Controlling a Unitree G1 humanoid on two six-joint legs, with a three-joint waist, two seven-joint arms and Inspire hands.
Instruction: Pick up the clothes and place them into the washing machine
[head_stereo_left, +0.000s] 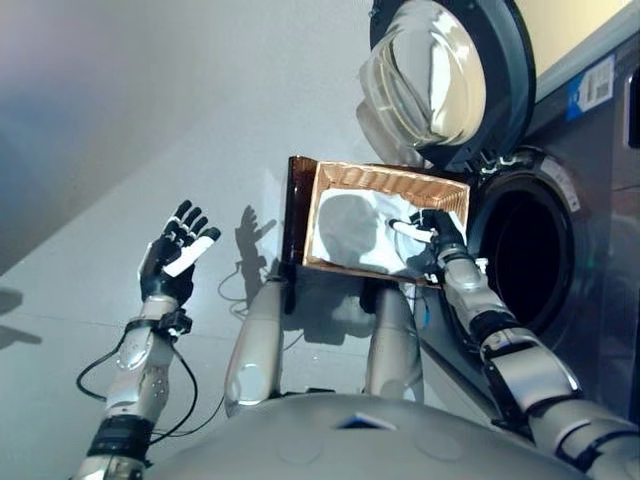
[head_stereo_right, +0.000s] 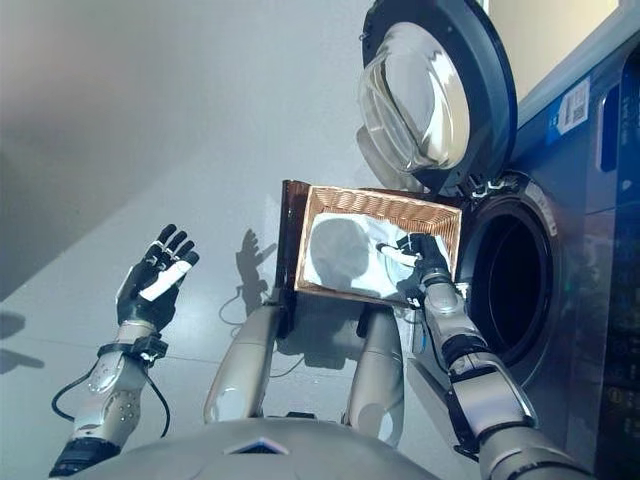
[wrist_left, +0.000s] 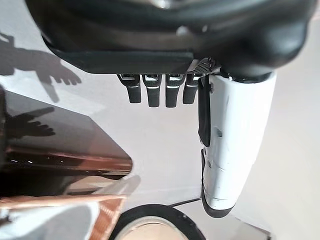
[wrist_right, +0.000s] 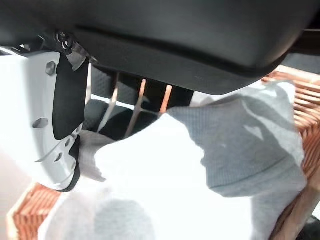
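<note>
Wicker basket (head_stereo_left: 385, 180) sits on a dark brown stand just beside the washing machine (head_stereo_left: 590, 260), whose door (head_stereo_left: 440, 75) is swung fully open, so the drum opening (head_stereo_left: 525, 255) is clear. The clothes (head_stereo_right: 350, 250), pale grey-white fabric, are all in the basket; we see nothing in the drum yet.

We're at the pick step. The right robot hand (head_stereo_left: 432, 240) is down in the basket on the fabric. Its wrist view shows the fingers (wrist_right: 127, 107) buried behind a fold of the cloth, white-covered thumb alongside, so we can't tell whether it has actually clamped on anything.

The left robot hand (head_stereo_left: 178, 255) is idle, raised over the floor well apart from the basket, fingers spread and holding nothing.

Next move, as we judge it: confirm a real grip on the cloth, lift clear of the basket rim, swing right into the opening. Risk: fabric snagging on the wicker or trailing over the edge.
</note>
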